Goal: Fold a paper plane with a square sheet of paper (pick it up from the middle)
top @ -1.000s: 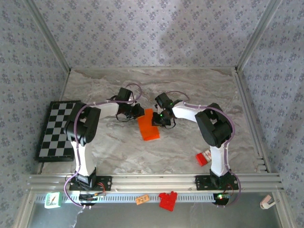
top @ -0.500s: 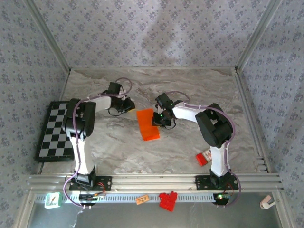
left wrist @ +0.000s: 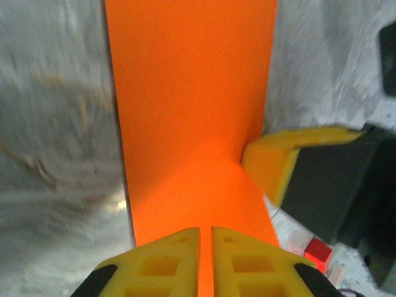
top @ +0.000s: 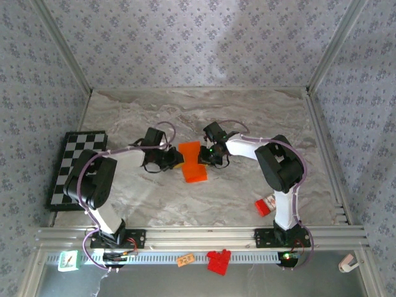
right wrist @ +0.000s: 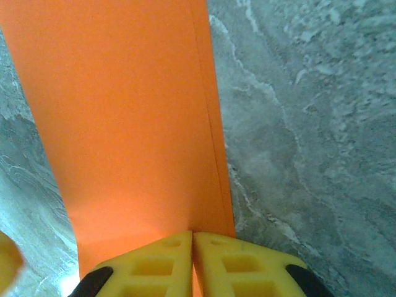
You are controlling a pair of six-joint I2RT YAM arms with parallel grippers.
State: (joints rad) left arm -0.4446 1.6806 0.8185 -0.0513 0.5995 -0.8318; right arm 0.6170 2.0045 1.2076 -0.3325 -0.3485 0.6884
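The left fingers (left wrist: 176,250) are moving along one edge of the paper (left wrist: 192,105), nearly shut, so that only a thin orange line is showing between them. The right fingers (right wrist: 167,257) are shut and pressing down on the opposite edge, holding it against the worktop. In the left wrist view one yellow right finger is touching the paper's right side. The paper is showing as a long, bright orange folded strip, with a layer edge running along one side in the right wrist view. It is sitting near the middle of the marbled worktop (top: 260,117), between the two arms reaching in from either side; I cannot tell whether it is lifting off the surface. A checkerboard (top: 77,167) is lying at the worktop's left edge, well apart from the paper. A red-and-white box (top: 265,205) is resting near the right arm's base.
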